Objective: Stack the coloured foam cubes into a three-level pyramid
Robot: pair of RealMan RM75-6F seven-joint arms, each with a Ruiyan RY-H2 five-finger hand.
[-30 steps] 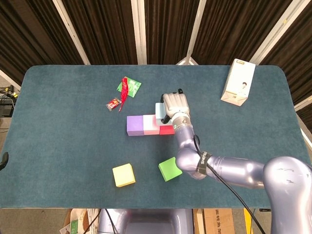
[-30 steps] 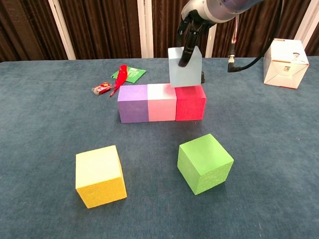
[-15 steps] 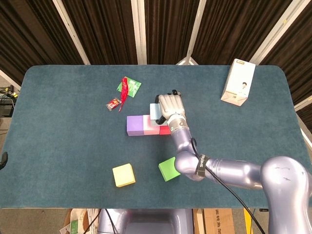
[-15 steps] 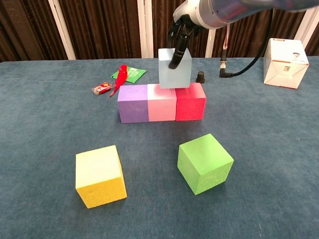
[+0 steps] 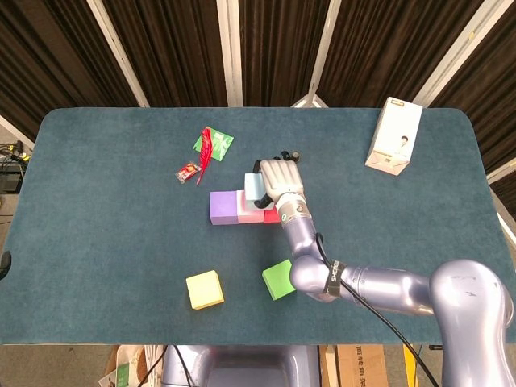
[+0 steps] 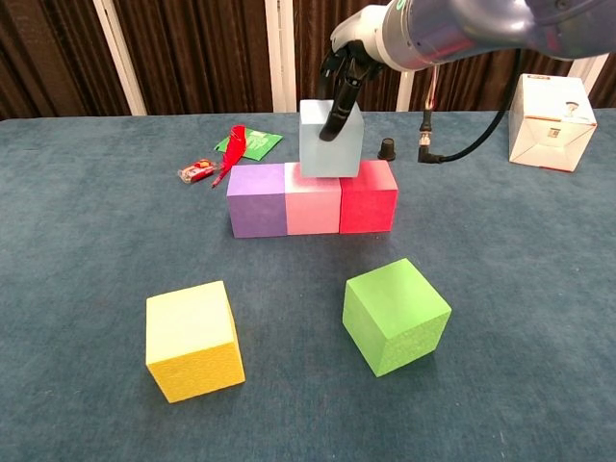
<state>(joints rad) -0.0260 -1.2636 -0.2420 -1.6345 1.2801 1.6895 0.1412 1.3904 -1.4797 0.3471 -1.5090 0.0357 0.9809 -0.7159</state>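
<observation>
The right robot hand (image 6: 339, 82), pinching the light-blue cube (image 6: 331, 141), has carried it toward nine o'clock and lower, nearly seating it over the pink cube (image 6: 312, 205) and red cube (image 6: 368, 201): level two begins.

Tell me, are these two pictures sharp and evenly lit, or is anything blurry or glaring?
Head view: even overhead light, sharp, only soft shadows beside the purple cube. Chest view: sharp too, with a pale sheen on top of the pink cube; the right hand holding the light blue cube looks crisp, no motion blur.

1 cube (image 6: 330, 141) is held just above a 3-cube row (image 6: 312, 198).
</observation>
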